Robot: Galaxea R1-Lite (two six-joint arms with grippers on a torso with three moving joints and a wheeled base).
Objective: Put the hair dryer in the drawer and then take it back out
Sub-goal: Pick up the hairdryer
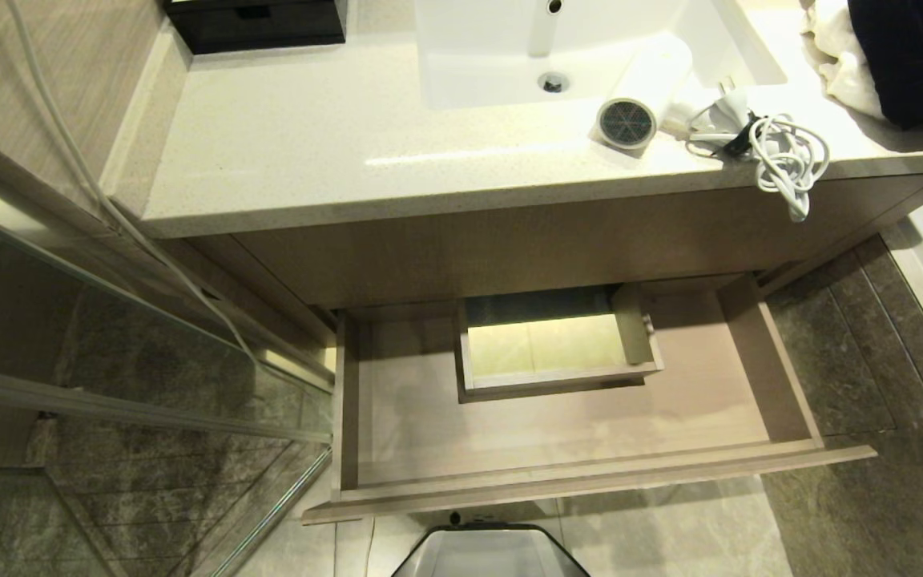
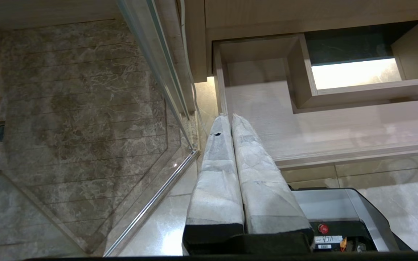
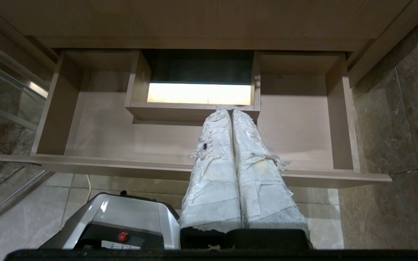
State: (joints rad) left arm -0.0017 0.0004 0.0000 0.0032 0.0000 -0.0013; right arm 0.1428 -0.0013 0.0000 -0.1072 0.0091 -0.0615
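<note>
The hair dryer (image 1: 654, 88) lies on the countertop (image 1: 309, 152), up at the right-hand side of the sink (image 1: 493, 64) with its barrel partly over the basin's edge. Its long axis runs on a diagonal: the round dark grille faces forward and toward the robot's left, while the handle end and the bundled white cord (image 1: 786, 160) trail off to the right, a loop of cord hanging over the counter's front edge.

Below it the drawer (image 1: 782, 385) stands pulled out and holds nothing, its boxed cut-out at the back centre showing the lit floor beneath.

Neither arm appears in the head view. The left gripper (image 2: 230, 119) hangs low near the drawer's left front corner, its wrapped fingers pressed together on nothing. The right gripper (image 3: 230, 112) also hangs low, pointing at the drawer's middle just before the cut-out — jaws together, empty.

So the dryer sits above and beyond both grippers, a whole level up from where they point, and to the right of centre. By my reading the right arm is the nearer one — the dryer lies on its side of the sink, the left gripper well apart at the far corner. The coming move would seem to call for raising that arm to counter height, parting the jaws, and closing across the barrel, at right angles to its diagonal; the overhanging cord could snag on the counter edge.
</note>
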